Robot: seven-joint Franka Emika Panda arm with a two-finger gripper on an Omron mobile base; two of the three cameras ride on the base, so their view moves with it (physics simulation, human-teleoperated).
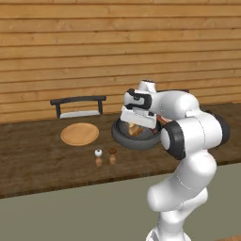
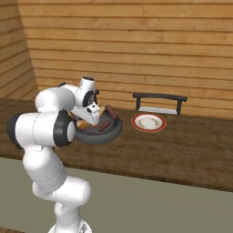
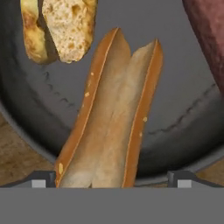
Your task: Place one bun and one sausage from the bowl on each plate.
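Two buns lay in the bowl (image 3: 183,131); the jaws stood wide apart either side of the nearer bun (image 3: 111,122), above the worktop (image 1: 42,155); one sausage (image 2: 105,125) lay beside it.

bowl (image 1: 123,139) rim rings bun (image 3: 109,118) | 2nd bun (image 3: 59,26) near | above open

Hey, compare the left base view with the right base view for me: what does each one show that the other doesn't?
Left base view alone: the plain light tan wooden plate lies left of the bowl, with two small shakers in front of it.

Right base view alone: the round plate with a red-orange rim lies right of the bowl, and two dark reddish-brown sausages lie in the bowl.

Both: the wide dark grey bowl on the brown wooden counter, the white arm's hand low over it, and a light tan bun inside.
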